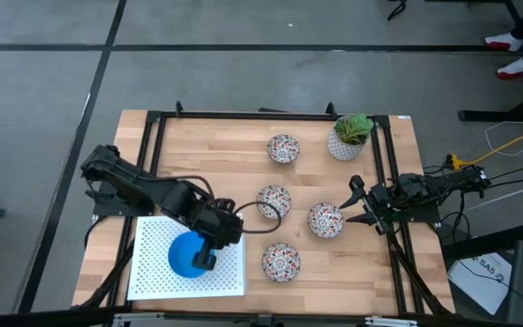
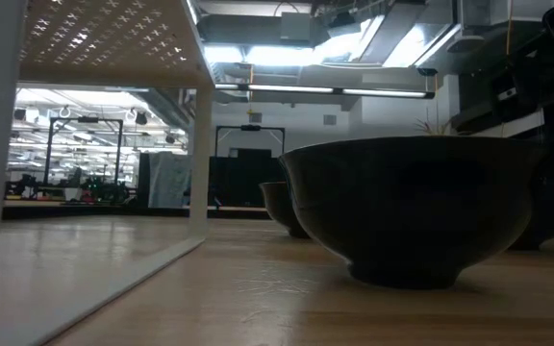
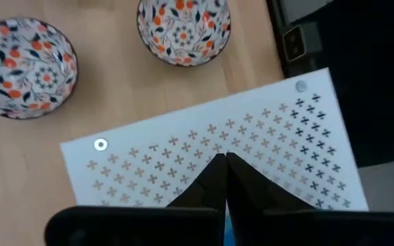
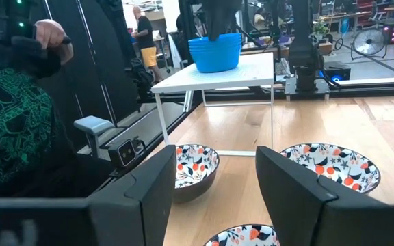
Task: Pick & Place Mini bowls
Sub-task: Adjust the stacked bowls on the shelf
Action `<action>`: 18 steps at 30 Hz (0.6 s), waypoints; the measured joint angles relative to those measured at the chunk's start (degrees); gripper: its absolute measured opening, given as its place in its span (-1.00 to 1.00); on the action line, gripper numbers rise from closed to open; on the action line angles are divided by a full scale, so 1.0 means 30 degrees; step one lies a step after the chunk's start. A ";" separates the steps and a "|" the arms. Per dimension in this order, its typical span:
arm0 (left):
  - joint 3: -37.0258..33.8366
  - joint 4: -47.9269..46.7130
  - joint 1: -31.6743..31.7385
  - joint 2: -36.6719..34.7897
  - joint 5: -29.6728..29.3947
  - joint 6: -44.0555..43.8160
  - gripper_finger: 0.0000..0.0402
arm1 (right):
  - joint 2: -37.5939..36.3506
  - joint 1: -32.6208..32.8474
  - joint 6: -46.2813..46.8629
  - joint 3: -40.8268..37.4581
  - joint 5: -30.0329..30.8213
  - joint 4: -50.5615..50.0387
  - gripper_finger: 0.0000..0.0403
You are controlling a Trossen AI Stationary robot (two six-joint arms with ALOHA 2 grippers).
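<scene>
Wooden table (image 1: 243, 154) carries a white perforated stand (image 1: 152, 272). Beside it, the nearest patterned bowl (image 1: 325, 220) is faced by the right gripper (image 1: 357, 207), jaws half open and empty; the left gripper (image 1: 205, 259) is pinched on the blue stack (image 1: 185, 254).

Wooden table (image 1: 207, 154), four floral bowls (image 1: 283, 148), potted plant (image 1: 347, 138), white perforated stand (image 1: 152, 272)

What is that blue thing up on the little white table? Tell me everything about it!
It is a stack of blue bowls: plain, bright blue, round and smooth, nested upright one inside another. How many there are cannot be told. The stack stands on top of a white shelf with cross-shaped holes and thin white legs, at the table's front left. The left tool is shut at the stack's rim.
</scene>
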 joint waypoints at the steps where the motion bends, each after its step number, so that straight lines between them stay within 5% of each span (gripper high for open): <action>1: -0.0039 0.0051 -0.0007 0.0157 -0.0056 -0.0081 -0.99 | -0.0002 0.0000 0.0000 0.0000 -0.0002 -0.0002 0.00; 18: -0.0061 -0.0251 -0.0712 0.1553 0.1869 -0.3019 -0.99 | -0.0002 0.0003 0.0000 0.0000 -0.0002 0.0000 0.00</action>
